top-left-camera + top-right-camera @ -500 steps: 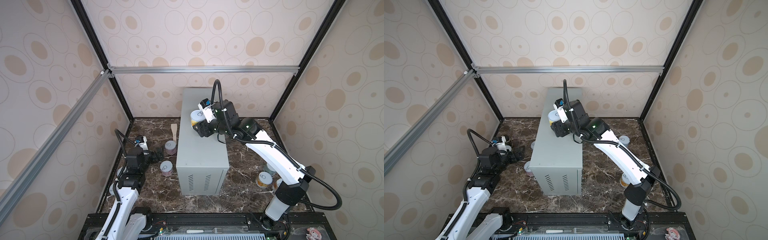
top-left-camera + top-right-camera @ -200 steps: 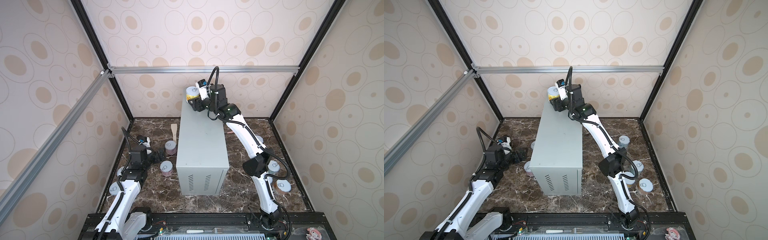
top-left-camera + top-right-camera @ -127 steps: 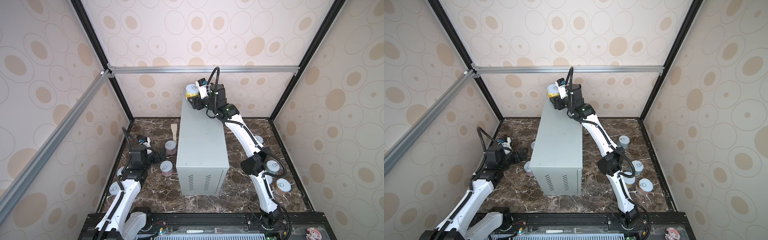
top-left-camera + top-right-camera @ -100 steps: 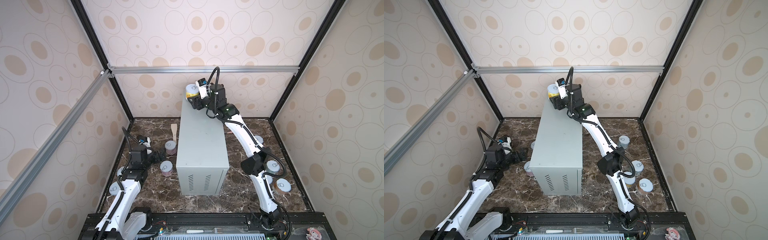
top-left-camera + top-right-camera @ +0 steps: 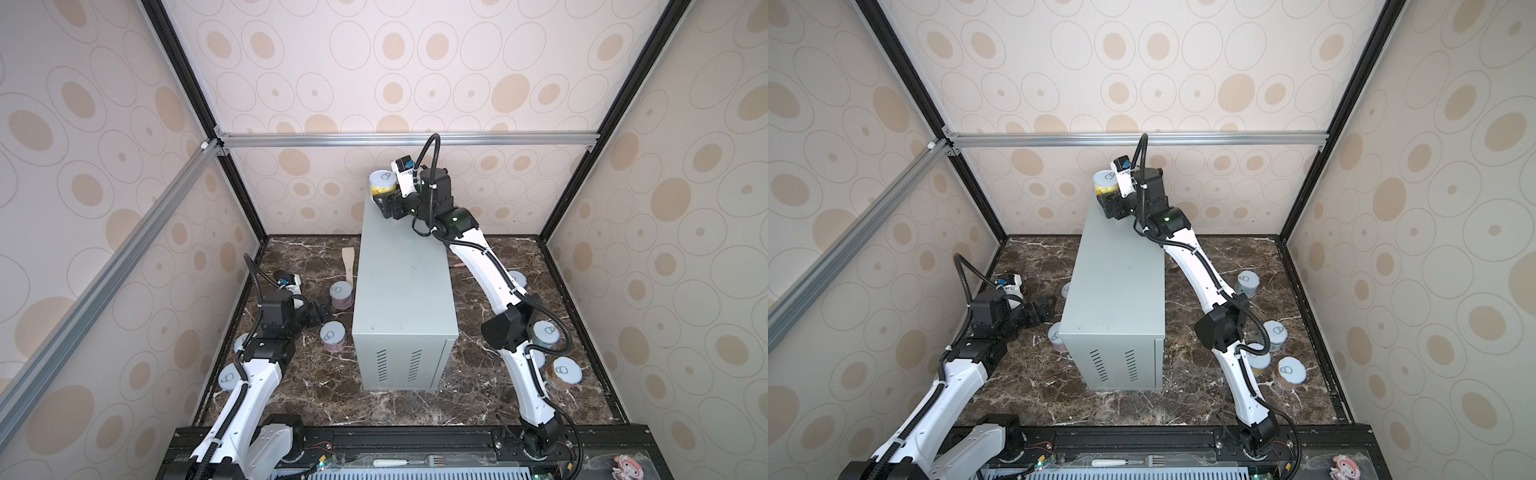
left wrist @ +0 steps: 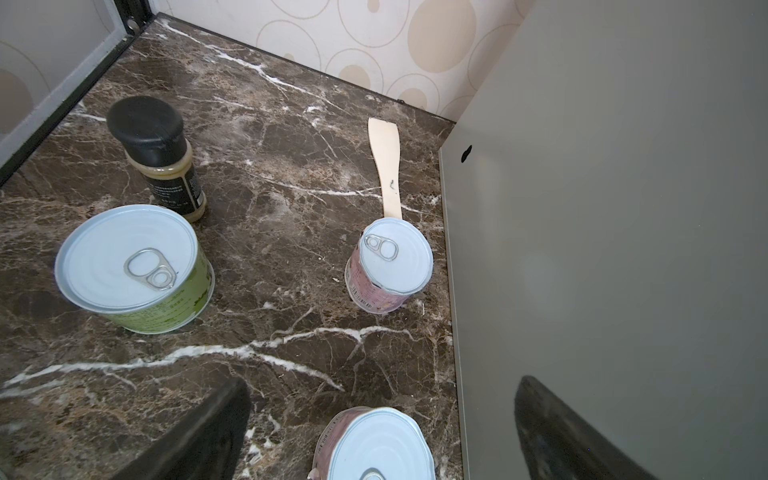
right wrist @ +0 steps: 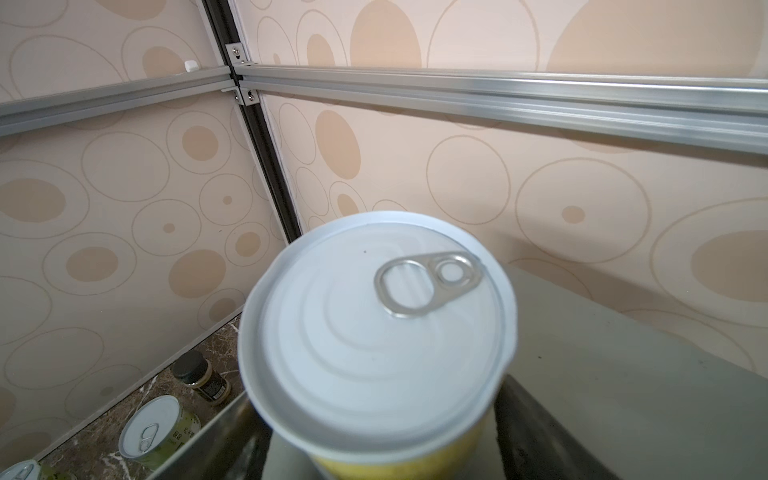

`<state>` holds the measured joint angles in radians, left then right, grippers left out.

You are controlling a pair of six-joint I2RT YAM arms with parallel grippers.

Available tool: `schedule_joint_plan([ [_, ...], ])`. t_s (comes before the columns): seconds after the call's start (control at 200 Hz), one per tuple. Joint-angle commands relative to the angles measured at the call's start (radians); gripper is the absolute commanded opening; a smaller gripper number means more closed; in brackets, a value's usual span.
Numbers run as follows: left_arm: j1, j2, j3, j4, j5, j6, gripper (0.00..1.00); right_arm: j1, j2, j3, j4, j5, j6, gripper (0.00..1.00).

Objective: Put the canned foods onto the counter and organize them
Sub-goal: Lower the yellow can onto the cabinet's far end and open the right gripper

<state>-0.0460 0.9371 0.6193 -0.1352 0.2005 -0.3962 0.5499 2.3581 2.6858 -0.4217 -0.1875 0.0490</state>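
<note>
A yellow can (image 5: 383, 185) (image 5: 1105, 183) with a silver pull-tab lid (image 7: 374, 332) stands at the far left corner of the grey counter (image 5: 405, 291) (image 5: 1121, 282). My right gripper (image 5: 384, 203) (image 5: 1106, 205) is round it with the jaws spread, open, and a gap shows beside the can. Low over the marble floor on the counter's left, my left gripper (image 5: 324, 309) (image 6: 382, 384) is open and empty. Two pink cans (image 6: 390, 262) (image 6: 374, 444) stand in front of it, and a green can (image 6: 133, 266) is to their left.
Several more cans stand on the floor right of the counter (image 5: 517, 278) (image 5: 546, 332) (image 5: 563, 372). Two others are beside the left arm (image 5: 241, 343) (image 5: 227, 376). A dark-capped bottle (image 6: 158, 153) and a wooden spatula (image 6: 386, 166) are on the floor at the far left.
The right arm carried the yellow can from mid-counter to the far left corner. In the last half second its jaws spread off the can. The left arm has barely moved.
</note>
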Motion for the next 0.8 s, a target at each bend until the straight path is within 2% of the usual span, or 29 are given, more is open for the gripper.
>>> schedule_joint_plan([
  [0.0,0.000,-0.019,0.001,0.018,0.004,0.003,0.99,-0.008,0.057,-0.038,-0.127,-0.009,0.045,0.86],
  [0.29,-0.001,-0.026,0.006,0.009,-0.002,0.010,0.99,-0.008,-0.030,-0.066,-0.162,0.014,0.019,1.00],
  [0.525,-0.001,-0.025,0.013,0.000,-0.011,0.019,0.99,-0.008,-0.169,-0.179,-0.168,0.007,0.037,1.00],
  [0.65,-0.011,-0.026,0.032,-0.029,-0.053,0.042,0.99,-0.006,-0.247,-0.248,-0.176,0.006,0.041,1.00],
  [0.795,-0.063,-0.008,0.082,-0.076,-0.111,0.075,0.99,-0.005,-0.323,-0.257,-0.246,0.019,0.057,1.00],
])
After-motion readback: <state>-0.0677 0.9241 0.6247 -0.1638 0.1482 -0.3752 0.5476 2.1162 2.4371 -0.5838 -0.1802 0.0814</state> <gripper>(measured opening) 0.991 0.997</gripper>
